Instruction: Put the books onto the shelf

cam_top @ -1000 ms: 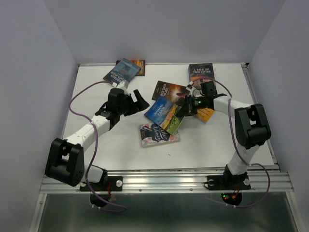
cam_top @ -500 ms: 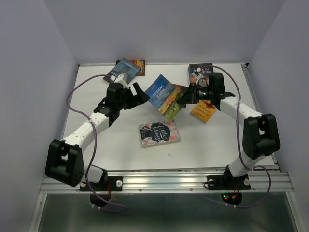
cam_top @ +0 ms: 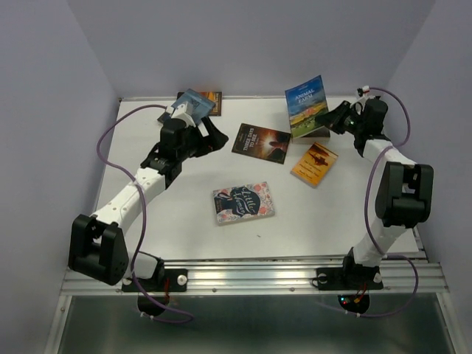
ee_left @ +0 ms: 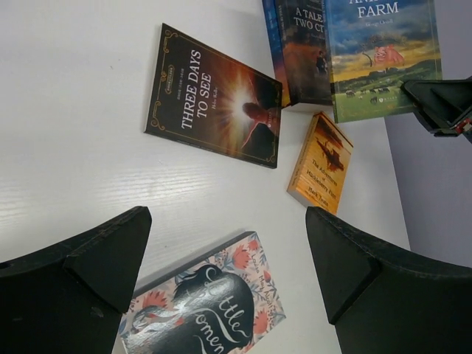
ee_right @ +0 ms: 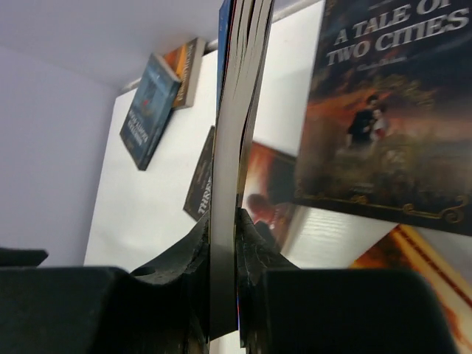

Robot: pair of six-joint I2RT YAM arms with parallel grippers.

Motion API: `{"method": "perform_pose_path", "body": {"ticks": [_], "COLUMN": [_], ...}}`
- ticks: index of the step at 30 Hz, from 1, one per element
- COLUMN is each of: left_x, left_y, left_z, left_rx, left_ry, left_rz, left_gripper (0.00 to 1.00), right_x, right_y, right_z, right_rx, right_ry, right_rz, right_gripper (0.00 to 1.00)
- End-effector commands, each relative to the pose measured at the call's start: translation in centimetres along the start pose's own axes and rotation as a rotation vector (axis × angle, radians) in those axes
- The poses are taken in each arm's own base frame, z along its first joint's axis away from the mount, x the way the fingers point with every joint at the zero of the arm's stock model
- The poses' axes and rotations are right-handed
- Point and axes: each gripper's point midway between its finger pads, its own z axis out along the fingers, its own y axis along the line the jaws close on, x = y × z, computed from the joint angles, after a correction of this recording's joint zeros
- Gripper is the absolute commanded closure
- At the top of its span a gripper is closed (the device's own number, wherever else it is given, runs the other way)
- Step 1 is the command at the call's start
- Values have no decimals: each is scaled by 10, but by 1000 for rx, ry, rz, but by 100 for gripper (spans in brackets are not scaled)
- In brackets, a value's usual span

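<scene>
Held tilted in the air over the back right of the counter [cam_top: 184, 214], the Animal Farm book [cam_top: 307, 105] is clamped along one edge by your right claw [cam_top: 331, 122], close by the Tale of Two Cities book [ee_left: 304, 51]. The orange book [cam_top: 314, 163] lies near it. Three Days to See [cam_top: 260, 141] and Little Women [cam_top: 243, 202] lie flat mid-counter. Your left claw [cam_top: 212, 134] hovers with jaws spread wide beside the blue book [cam_top: 193, 105] at far left.

Animal Farm book [cam_top: 307, 105] — blue, green | Huckleberry book [cam_top: 314, 163] — orange
</scene>
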Motion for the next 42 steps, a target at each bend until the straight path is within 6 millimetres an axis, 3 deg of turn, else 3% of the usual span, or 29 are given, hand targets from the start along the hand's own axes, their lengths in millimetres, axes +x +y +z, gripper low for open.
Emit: {"method": "perform_pose_path", "body": {"ticks": [1, 4, 7, 14, 22, 29, 35, 41, 42], "left_x": [-24, -23, -20, -14, -13, -14, -15, -14, -14], "left_y": [-20, -20, -21, -15, -14, -9, -8, -6, -6], "left_z": [0, 5, 9, 12, 9, 3, -1, -2, -2], "left_rx": [49, 54, 62, 51, 45, 19, 13, 5, 5], "left_ry": [-59, -51, -41, -28, -23, -35, -40, -37, -37], "left_rz": [33, 26, 22, 11, 27, 42, 52, 56, 56], "left_gripper": [1, 1, 1, 1, 1, 1, 1, 1, 1], "right_x": [-56, -60, -59, -58, -43, -35, -26, -23, -26], "right_y": [-3, -19, -48, -70, -102, -117, -129, -135, -139], "right_z": [8, 17, 28, 38, 52, 55, 57, 56, 53], "right_rx": [-17, -14, 30, 65, 121, 136, 139, 148, 155], "right_ry": [-151, -143, -154, -183, -170, -155, -126, -107, -109], "right_rz": [-95, -84, -77, -67, 34, 102, 143, 163, 163], "right_gripper": [99, 99, 99, 99, 99, 97, 90, 74, 67]}}
